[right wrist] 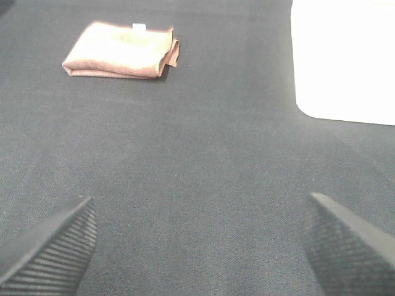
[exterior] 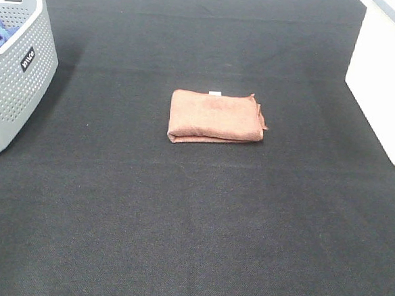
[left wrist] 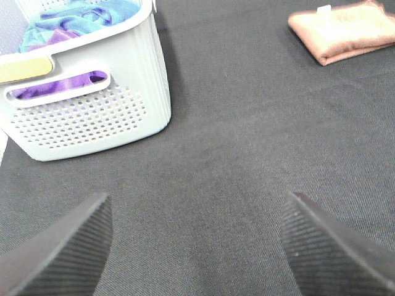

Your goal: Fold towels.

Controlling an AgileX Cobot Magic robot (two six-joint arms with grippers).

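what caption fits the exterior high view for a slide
Folded terracotta towel on the black mat, grey perforated basket at left, white bin at right.

Terracotta towel dead centre, plain reddish-brown all over, with a tiny white tag at its 12 o'clock edge. Sitting on a black mat with a fine woven fleck. Over at 10 o'clock, pale grey basket, dotted all over with small perforations, little black label with white lettering on its side. Inside it, blue cloth and purple cloth showing through the handle slot. At 3 o'clock, plain white box. Dark grey ribbed fingertips on both grippers
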